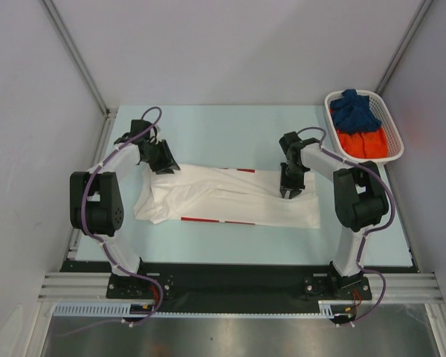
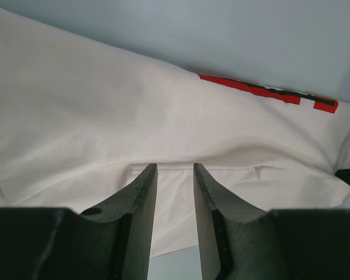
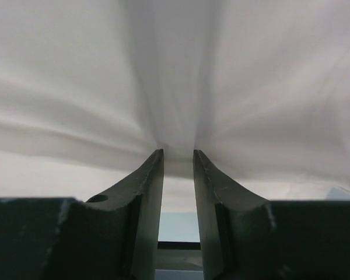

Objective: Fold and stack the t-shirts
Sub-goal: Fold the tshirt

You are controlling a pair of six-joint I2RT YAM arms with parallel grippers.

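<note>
A white t-shirt [image 1: 230, 199] lies spread flat across the middle of the table, with red print strips at its far edge [image 1: 245, 170] and near edge [image 1: 208, 220]. My left gripper [image 1: 162, 162] is at the shirt's far left corner. In the left wrist view its jaws [image 2: 175, 166] stand partly open, tips above the white cloth [image 2: 105, 116] at a hem line, with a red strip [image 2: 251, 88] beyond. My right gripper [image 1: 291, 192] is down on the shirt's right part. Its jaws [image 3: 178, 153] are narrowly open, and a ridge of white cloth [image 3: 76, 87] gathers between the tips.
A white lattice basket [image 1: 395, 137] stands at the far right corner of the table. It holds a dark blue shirt [image 1: 354, 110] and an orange shirt [image 1: 360, 141]. Grey walls close in the table on the left, back and right.
</note>
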